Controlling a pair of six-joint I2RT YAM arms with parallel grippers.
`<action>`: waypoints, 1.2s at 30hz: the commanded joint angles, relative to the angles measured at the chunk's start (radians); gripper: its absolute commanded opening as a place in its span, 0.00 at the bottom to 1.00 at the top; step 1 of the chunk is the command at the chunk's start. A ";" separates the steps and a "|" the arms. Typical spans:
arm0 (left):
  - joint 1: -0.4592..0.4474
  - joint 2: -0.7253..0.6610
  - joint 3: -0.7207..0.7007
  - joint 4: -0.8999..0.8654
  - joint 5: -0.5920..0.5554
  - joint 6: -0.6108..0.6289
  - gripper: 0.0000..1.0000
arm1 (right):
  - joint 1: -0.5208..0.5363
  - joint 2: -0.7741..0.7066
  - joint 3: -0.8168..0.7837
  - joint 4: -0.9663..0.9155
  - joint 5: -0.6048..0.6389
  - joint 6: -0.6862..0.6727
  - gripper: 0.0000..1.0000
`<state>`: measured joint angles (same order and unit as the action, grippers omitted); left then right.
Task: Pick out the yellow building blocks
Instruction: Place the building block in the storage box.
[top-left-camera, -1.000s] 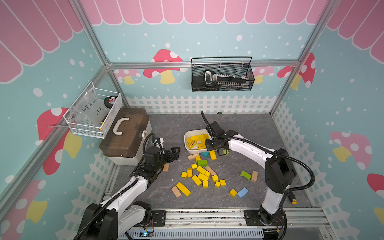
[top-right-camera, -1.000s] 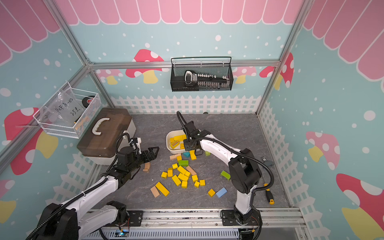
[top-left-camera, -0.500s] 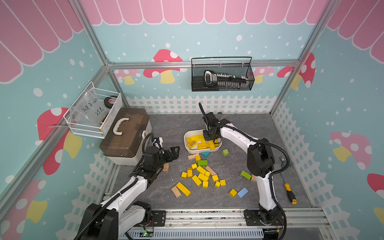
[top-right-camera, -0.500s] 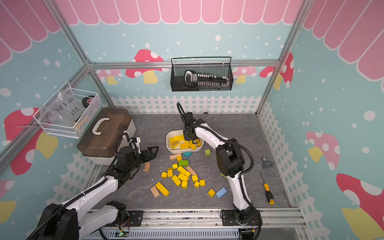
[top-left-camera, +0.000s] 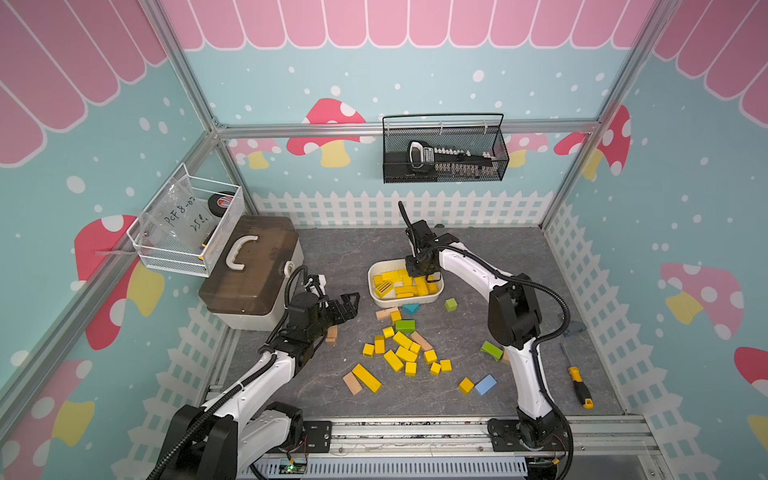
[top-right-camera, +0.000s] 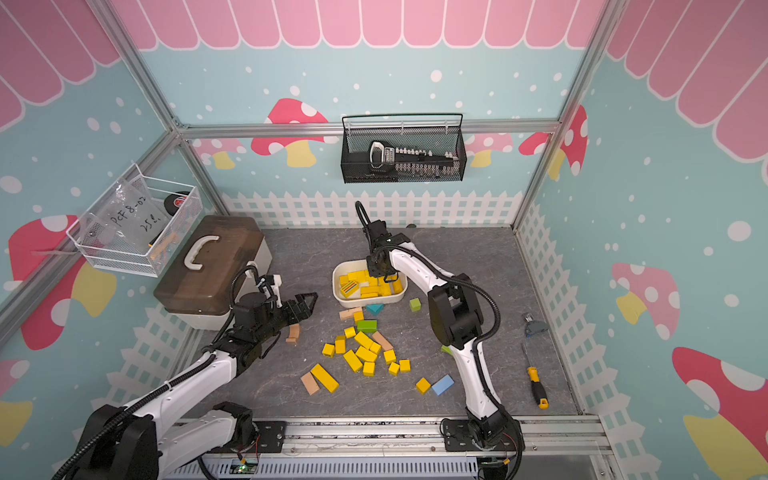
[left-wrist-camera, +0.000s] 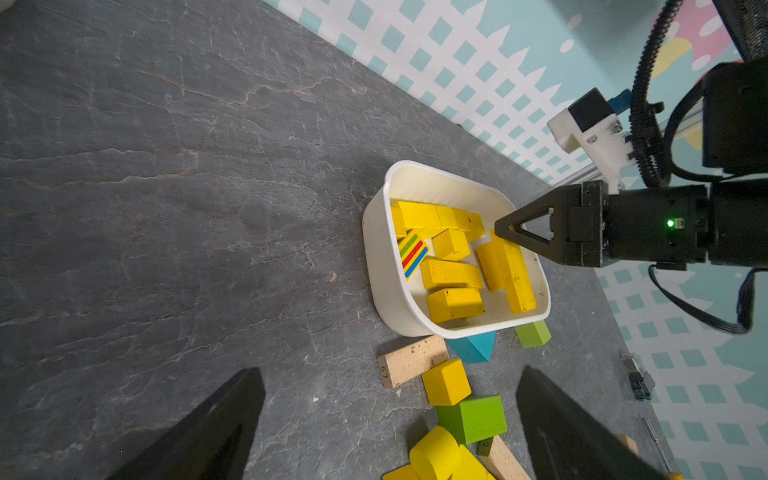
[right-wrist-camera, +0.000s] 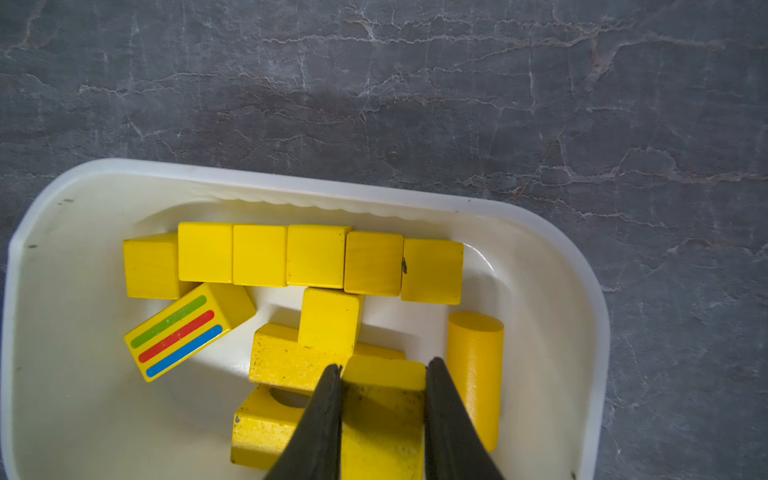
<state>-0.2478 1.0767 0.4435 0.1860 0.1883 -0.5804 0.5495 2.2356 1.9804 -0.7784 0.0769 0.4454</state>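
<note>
Right wrist view: my right gripper (right-wrist-camera: 382, 365) pinches a yellow brick (right-wrist-camera: 382, 415) between its two black fingers (right-wrist-camera: 324, 415), which press against the brick's opposite sides.
Held brick position: over the white tub (right-wrist-camera: 291, 183), above other blocks lying inside. I cannot tell whether it touches them.
Tub contents: a row of yellow cubes (right-wrist-camera: 259, 255) lies along one long wall, with a striped yellow block (right-wrist-camera: 178, 336) tilted next to the row. A yellow cylinder (right-wrist-camera: 476, 374) lies just beside one finger, and more yellow pieces sit under the held brick.
Left gripper (top-left-camera: 348, 306): spread wide with nothing between its fingers, held over the grey mat (top-left-camera: 332, 249) between the brown-lidded case (top-left-camera: 249, 270) and the tub.
Loose yellow blocks (top-left-camera: 405, 353): clustered on the mat near the tub in both top views, mixed with a green block (top-left-camera: 405, 325) and a tan block (top-left-camera: 420, 340).
Outliers: a long yellow bar (top-left-camera: 366, 377) lies just beside another tan piece (top-left-camera: 352, 382), and a yellow cube (top-left-camera: 466, 385) lies just beside a blue block (top-left-camera: 485, 384).
</note>
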 joint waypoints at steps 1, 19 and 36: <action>0.007 0.007 0.007 0.022 0.011 -0.018 1.00 | -0.004 0.029 0.038 -0.025 -0.019 -0.007 0.29; 0.008 0.000 0.005 0.018 0.008 -0.019 1.00 | -0.005 0.023 0.025 -0.028 -0.020 -0.007 0.35; 0.010 -0.003 0.003 0.016 0.007 -0.021 1.00 | -0.005 -0.324 -0.327 0.040 0.007 -0.037 0.35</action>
<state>-0.2440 1.0771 0.4435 0.1856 0.1883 -0.5873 0.5495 2.0144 1.7294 -0.7647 0.0654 0.4305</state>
